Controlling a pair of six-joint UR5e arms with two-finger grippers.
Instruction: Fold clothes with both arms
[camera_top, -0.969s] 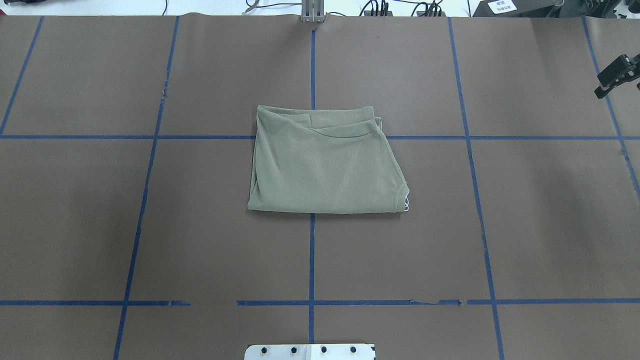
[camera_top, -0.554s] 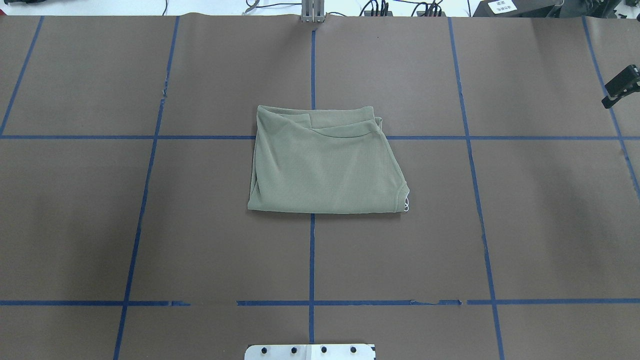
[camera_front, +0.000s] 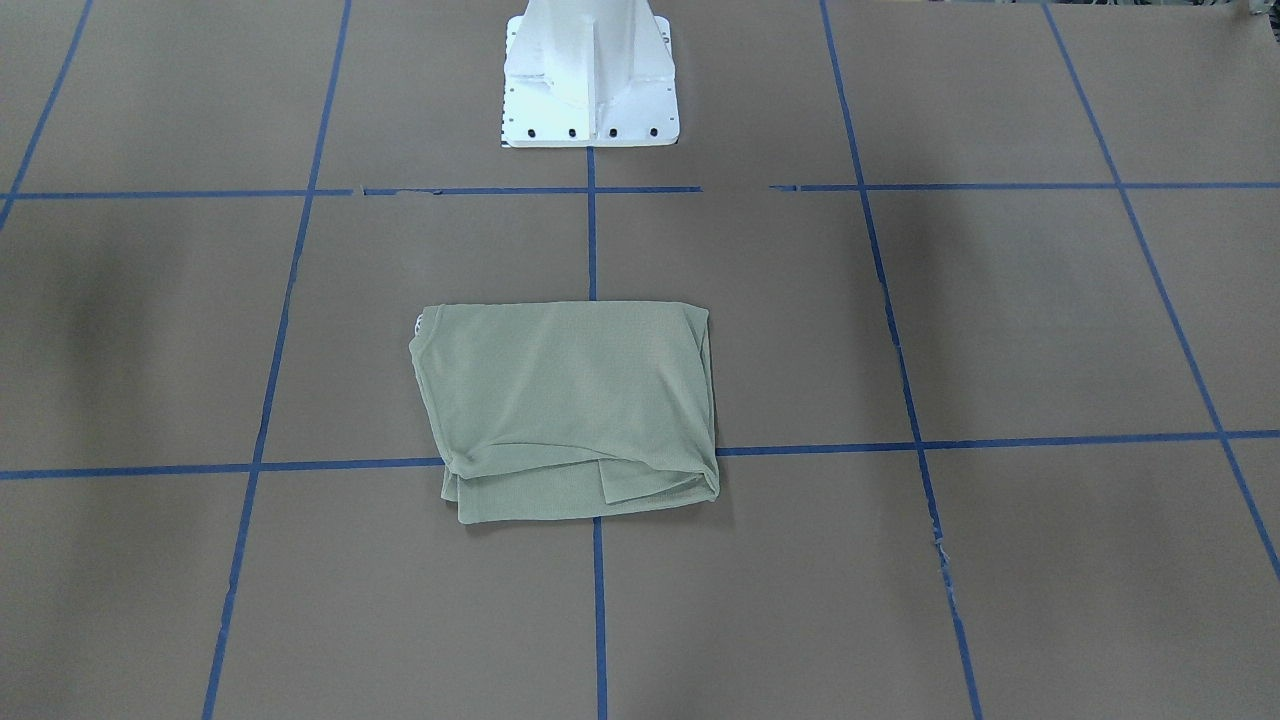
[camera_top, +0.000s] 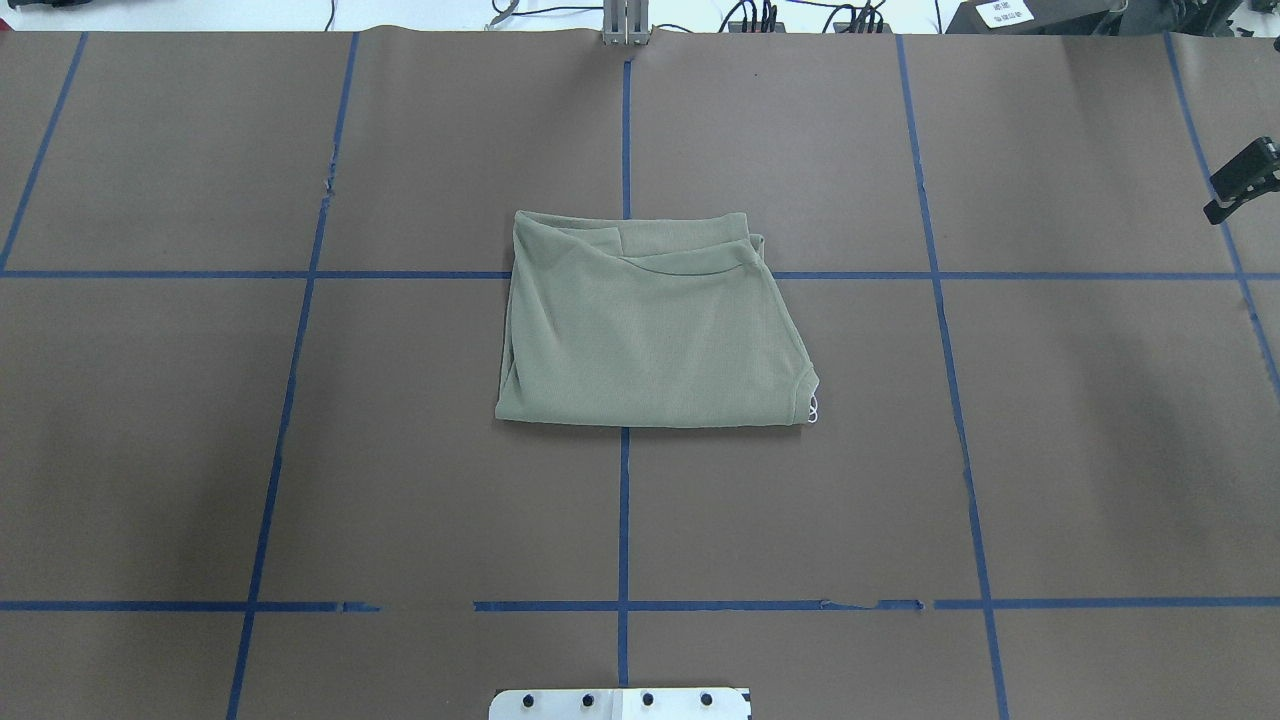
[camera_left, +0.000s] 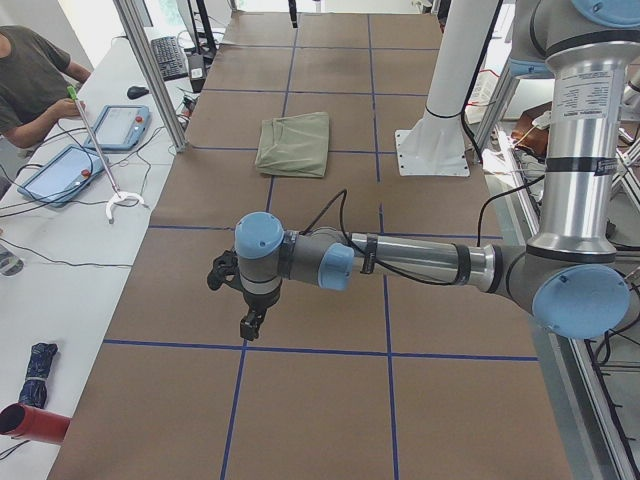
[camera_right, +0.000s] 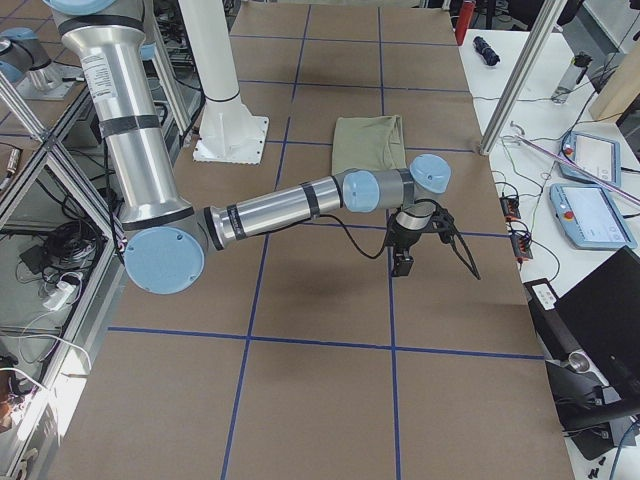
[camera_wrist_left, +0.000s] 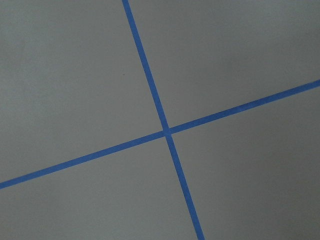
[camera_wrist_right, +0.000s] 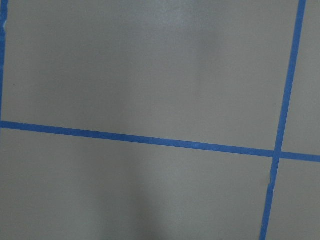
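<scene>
The sage-green shirt (camera_top: 650, 325) lies folded into a rough rectangle at the middle of the table, and it also shows in the front view (camera_front: 570, 405). A bit of white tag string (camera_top: 813, 408) sticks out at its near right corner. No gripper touches it. My right gripper (camera_top: 1240, 183) shows only as a black piece at the overhead view's right edge, far from the shirt; I cannot tell whether it is open. It hangs over the table in the right side view (camera_right: 402, 264). My left gripper (camera_left: 250, 325) shows only in the left side view, far from the shirt; I cannot tell its state.
Brown paper with blue tape grid lines (camera_top: 623, 520) covers the table. The white pedestal base (camera_front: 590, 75) stands at the robot's side. Both wrist views show only paper and tape. Tablets (camera_left: 60, 170) and an operator (camera_left: 30, 80) are at a side table.
The right gripper has drawn back toward the overhead view's right edge and a little lower in the frame. The shirt has not moved.
</scene>
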